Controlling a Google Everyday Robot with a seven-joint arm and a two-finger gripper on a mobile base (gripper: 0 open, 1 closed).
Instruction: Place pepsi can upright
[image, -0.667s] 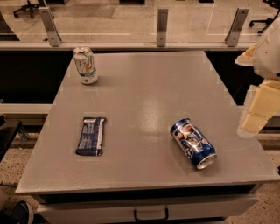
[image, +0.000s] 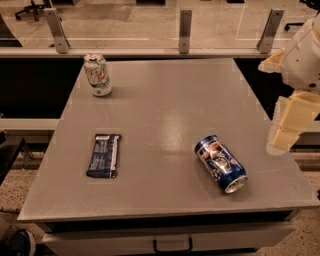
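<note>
The pepsi can (image: 221, 163), dark blue with a silver rim, lies on its side on the grey table (image: 165, 105), in the front right part, with its open end towards the front right. My gripper (image: 286, 131) hangs pointing down over the table's right edge. It is to the right of the can, a little above it, and apart from it. It holds nothing.
A white-and-green can (image: 97, 75) stands upright at the table's back left. A flat dark blue snack wrapper (image: 104, 155) lies at the front left. A glass barrier with metal posts (image: 185, 30) runs behind the table. A drawer handle (image: 172, 246) shows below the front edge.
The gripper has shifted slightly to the left, closer to the table's right edge. The can and the other objects have not moved.
</note>
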